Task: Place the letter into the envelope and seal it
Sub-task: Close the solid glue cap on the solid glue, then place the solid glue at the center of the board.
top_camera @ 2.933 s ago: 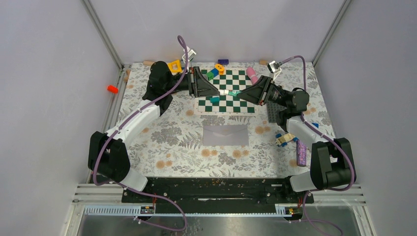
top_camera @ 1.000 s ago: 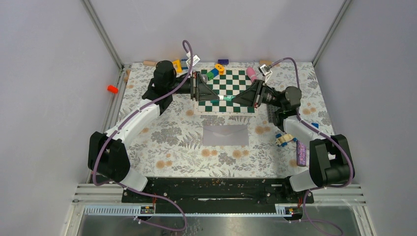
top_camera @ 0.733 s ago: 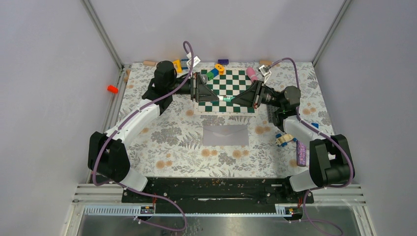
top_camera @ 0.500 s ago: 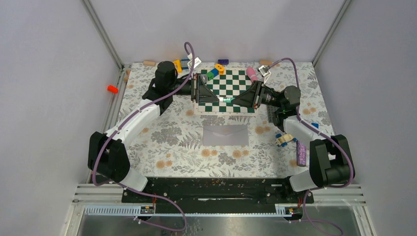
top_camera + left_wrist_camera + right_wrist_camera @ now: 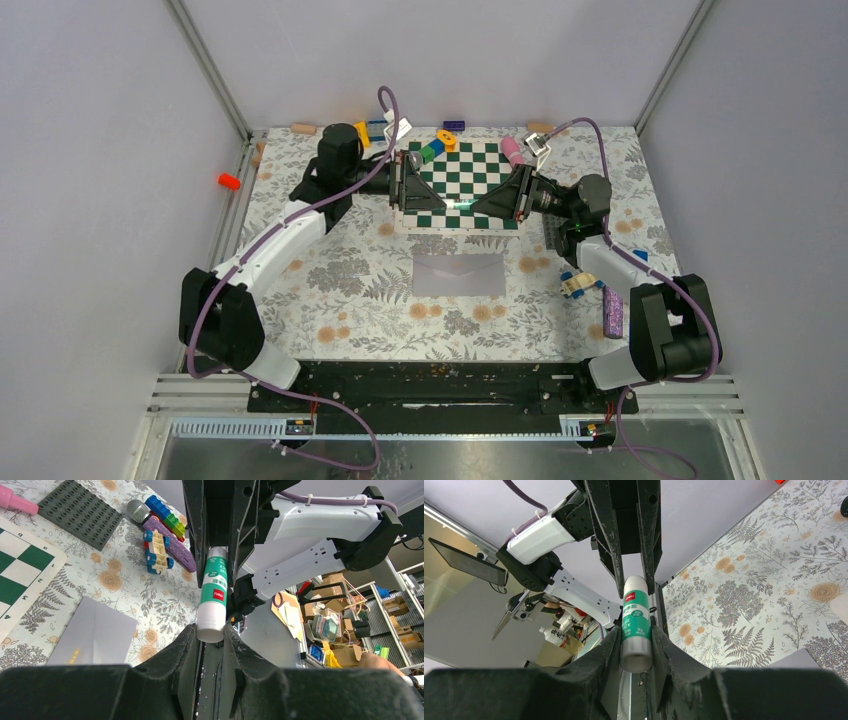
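Wrist views show the left pincer (image 5: 210, 632) and right pincer (image 5: 636, 642) each clamped on one glue stick (image 5: 213, 590). Overhead shows the envelope (image 5: 459, 273) flat on the surface beside the chessboard (image 5: 455, 170).

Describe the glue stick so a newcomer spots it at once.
Find the green-and-white chessboard at the table's far middle. Over its near half the left gripper and right gripper meet, both clamping a cylindrical white-and-green plastic glue stick: the only item held aloft.
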